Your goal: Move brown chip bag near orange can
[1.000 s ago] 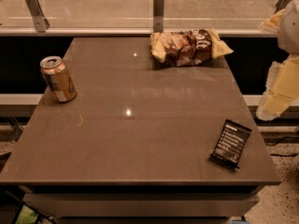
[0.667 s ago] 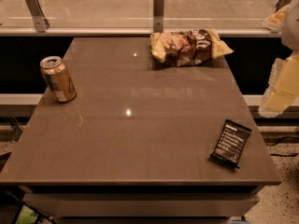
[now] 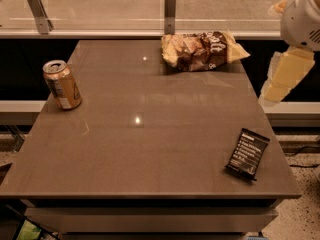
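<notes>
Nearest me, a small black packet [image 3: 247,153] lies by the front right corner of the table [image 3: 150,154]. Further back on the left stands the orange can [image 3: 62,84], upright. Off the table's right edge hangs the claw [image 3: 271,93] — open or closed, I cannot tell. The brown chip bag [image 3: 202,50] lies at the far edge — beyond the claw, apart from it, well away from the can.
</notes>
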You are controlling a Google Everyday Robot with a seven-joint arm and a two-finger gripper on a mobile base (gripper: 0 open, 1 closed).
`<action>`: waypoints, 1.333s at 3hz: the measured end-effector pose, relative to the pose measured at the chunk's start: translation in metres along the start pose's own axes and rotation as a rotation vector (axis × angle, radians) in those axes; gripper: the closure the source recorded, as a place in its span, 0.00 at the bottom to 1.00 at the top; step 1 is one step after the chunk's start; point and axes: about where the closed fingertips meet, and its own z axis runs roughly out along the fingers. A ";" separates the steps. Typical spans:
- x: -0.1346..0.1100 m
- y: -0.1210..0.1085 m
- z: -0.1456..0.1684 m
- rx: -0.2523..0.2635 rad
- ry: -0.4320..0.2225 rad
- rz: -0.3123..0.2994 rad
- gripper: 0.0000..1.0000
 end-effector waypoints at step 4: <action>-0.034 -0.079 0.104 0.036 -0.055 -0.067 0.00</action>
